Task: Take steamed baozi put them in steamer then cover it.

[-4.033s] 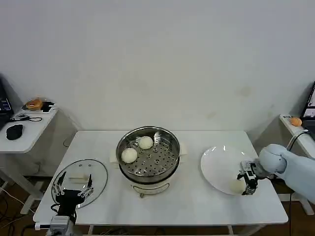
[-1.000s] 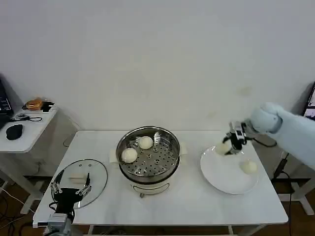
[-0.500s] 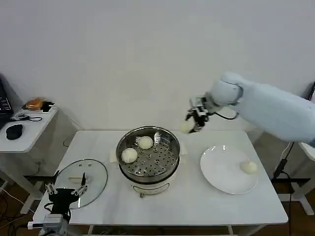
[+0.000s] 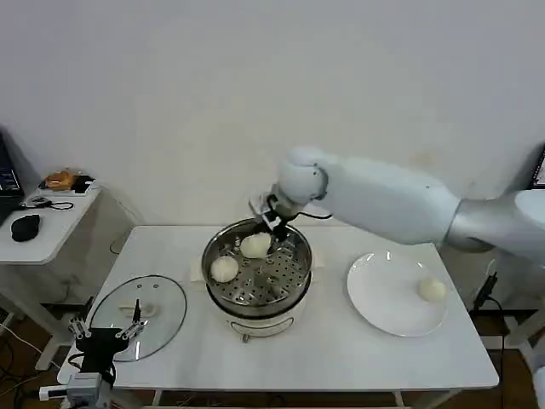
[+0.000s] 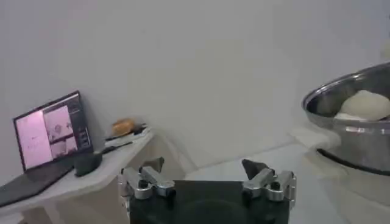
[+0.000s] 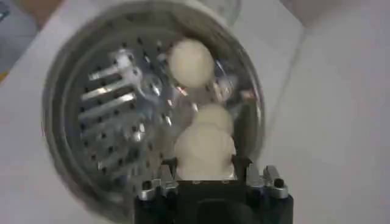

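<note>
The steamer (image 4: 294, 281) stands mid-table, shiny steel with a perforated floor, and two baozi (image 4: 224, 269) (image 4: 254, 246) lie in it. My right gripper (image 4: 275, 220) hangs over its far rim, shut on a third baozi (image 6: 204, 148). Below it, the right wrist view shows the steamer (image 6: 91, 128) and the two buns (image 6: 190, 61) (image 6: 214, 114). One more baozi (image 4: 432, 290) rests on the white plate (image 4: 383, 298). The glass cover (image 4: 162, 300) lies flat at the table's left. My left gripper (image 4: 104, 334) (image 5: 204, 178) is parked open at the front-left edge, just in front of the cover.
A side table (image 4: 51, 226) with a mouse and small items stands at the far left, and the left wrist view shows a laptop (image 5: 52, 131) there. The table's front strip between the cover and the plate is bare.
My right arm lifted a baozi off the plate and carried it left, to above the steamer. The left gripper drifted slightly to the left.
</note>
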